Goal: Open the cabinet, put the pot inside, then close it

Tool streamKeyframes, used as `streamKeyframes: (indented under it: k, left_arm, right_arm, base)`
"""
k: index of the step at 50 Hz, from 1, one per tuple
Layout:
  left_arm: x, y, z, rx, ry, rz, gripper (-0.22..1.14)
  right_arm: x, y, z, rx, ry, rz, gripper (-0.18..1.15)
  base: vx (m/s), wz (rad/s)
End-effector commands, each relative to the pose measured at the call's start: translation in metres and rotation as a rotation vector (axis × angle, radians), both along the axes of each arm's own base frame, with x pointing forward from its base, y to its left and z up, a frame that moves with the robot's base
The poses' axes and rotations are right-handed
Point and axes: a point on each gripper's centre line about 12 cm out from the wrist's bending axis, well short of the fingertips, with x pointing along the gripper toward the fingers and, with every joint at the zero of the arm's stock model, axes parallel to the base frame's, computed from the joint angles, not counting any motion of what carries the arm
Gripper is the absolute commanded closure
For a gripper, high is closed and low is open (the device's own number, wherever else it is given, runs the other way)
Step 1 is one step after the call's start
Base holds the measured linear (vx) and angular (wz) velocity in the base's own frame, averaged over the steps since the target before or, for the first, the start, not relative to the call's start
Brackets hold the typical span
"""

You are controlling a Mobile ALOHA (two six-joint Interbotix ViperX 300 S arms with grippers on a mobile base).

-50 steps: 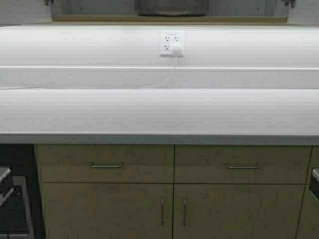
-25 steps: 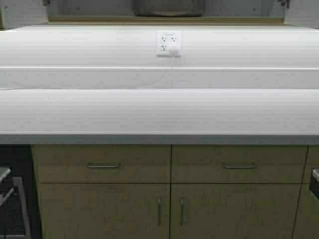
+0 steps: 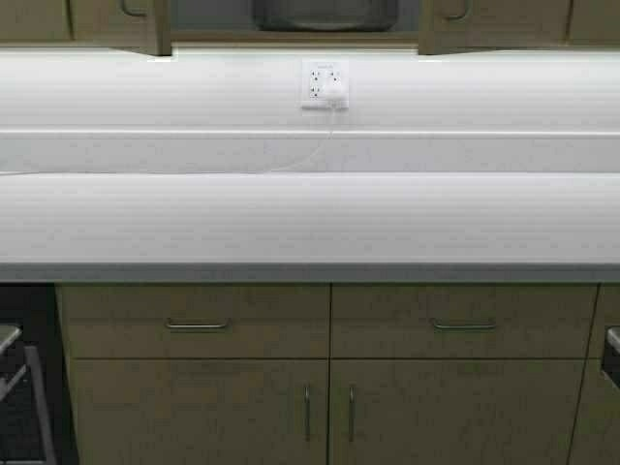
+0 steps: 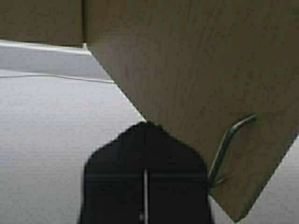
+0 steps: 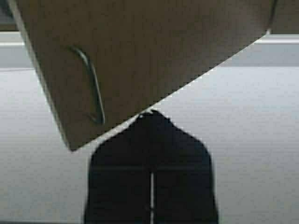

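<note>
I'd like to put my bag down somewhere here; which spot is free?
The long white countertop is bare from end to end, bordered by the white backsplash behind it. Only a thin white cable hangs from the white wall outlet. Up in the tan wood-look cabinet, the wide grey metal pot fills the opening between the doors.

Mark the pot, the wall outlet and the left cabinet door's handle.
pot [image 3: 325, 14], high view, on its grey front wall inside the open cabinet.
wall outlet [image 3: 318, 83], high view, on the white faceplate left of the plug.
left cabinet door's handle [image 4: 227, 144], left wrist view, on the silver bar's middle.
</note>
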Motion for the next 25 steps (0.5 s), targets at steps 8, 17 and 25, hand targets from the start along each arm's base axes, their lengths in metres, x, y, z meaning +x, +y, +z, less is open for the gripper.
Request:
streamKeyframes:
  k: [8, 17, 25]
  left_arm:
    - [0.017, -0.052, 0.018, 0.072, -0.027, -0.164, 0.88]
    - [0.041, -0.093, 0.022, 0.071, -0.028, -0.262, 0.88]
    - [0.062, -0.124, 0.026, 0.063, -0.028, -0.329, 0.88]
  right_arm:
    - [-0.029, 0.036, -0.01, 0.031, 0.016, 0.113, 0.9]
    - [-0.047, 0.039, -0.014, 0.048, 0.018, 0.134, 0.9]
    - [-0.06, 0.035, -0.014, 0.054, 0.008, 0.134, 0.9]
  base:
    - [0.07, 0.0]
    - [0.12, 0.0]
    - [0.15, -0.01]
